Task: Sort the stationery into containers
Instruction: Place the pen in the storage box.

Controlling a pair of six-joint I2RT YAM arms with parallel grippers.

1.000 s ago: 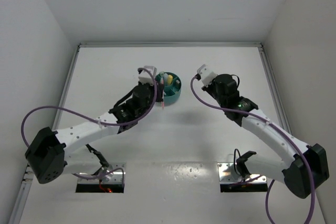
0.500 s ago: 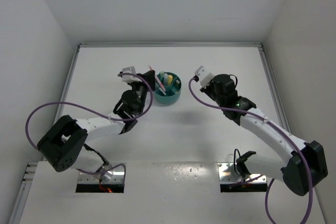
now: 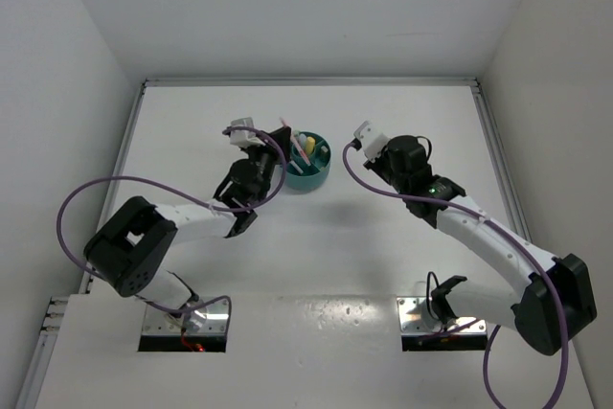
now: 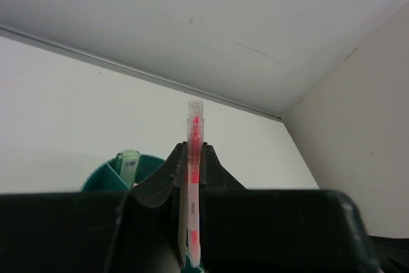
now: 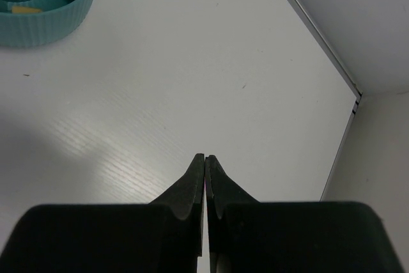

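My left gripper [image 4: 193, 148] is shut on a thin pink-red pen [image 4: 193, 177] that stands upright between the fingers, its clear tip poking above them. From above, the left gripper [image 3: 282, 138] sits at the left rim of the round teal bowl [image 3: 308, 164]. A yellow stick stands in one of the bowl's compartments. In the left wrist view the bowl [image 4: 105, 178] shows behind the left finger with a pale green marker [image 4: 130, 160] standing in it. My right gripper [image 5: 204, 156] is shut and holds nothing, hovering over bare table to the right of the bowl [image 5: 45, 20].
White walls close the table on the left, back and right, with a metal rail along the far edge [image 3: 306, 81]. The right wall's corner seam [image 5: 345, 87] lies ahead of the right gripper. Purple cables loop off both arms.
The left wrist has swung round from above the bowl's near-left side to its left rim, carrying the pen, which now points upward. The right arm has barely shifted.
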